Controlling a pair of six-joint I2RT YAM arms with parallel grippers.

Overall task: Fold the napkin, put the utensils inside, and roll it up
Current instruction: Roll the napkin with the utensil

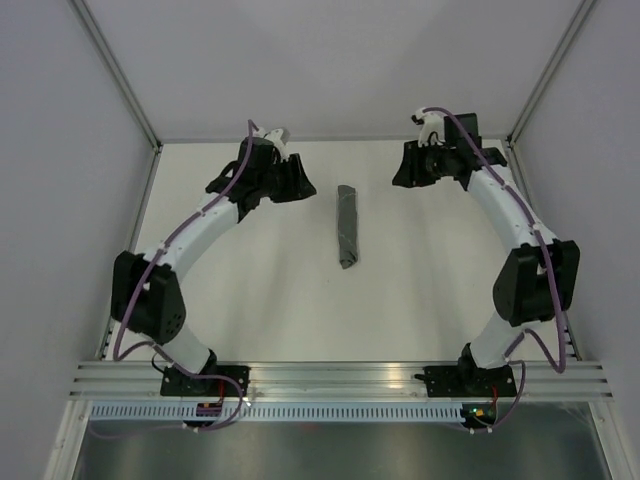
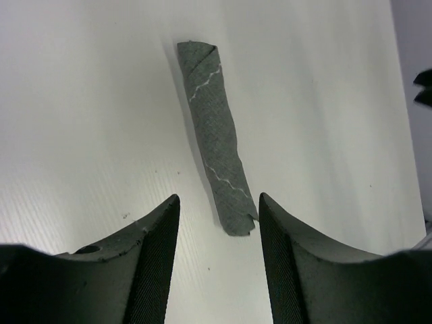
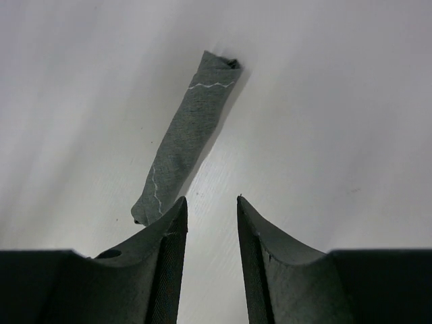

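Observation:
The napkin (image 1: pixel 346 228) lies rolled into a slim dark grey tube in the middle of the white table, its pale stitched line winding around it. It also shows in the left wrist view (image 2: pixel 216 128) and the right wrist view (image 3: pixel 189 135). The fork is not in view. My left gripper (image 1: pixel 298 184) is open and empty, above the table to the left of the roll's far end (image 2: pixel 219 197). My right gripper (image 1: pixel 404 170) is open and empty, to the right of the roll's far end (image 3: pixel 210 198). Neither touches the roll.
White walls close the table on the left, back and right, with aluminium posts (image 1: pixel 120 70) at the back corners. An aluminium rail (image 1: pixel 340 378) runs along the near edge by the arm bases. The right gripper's tip shows at the left wrist view's right edge (image 2: pixel 424 86).

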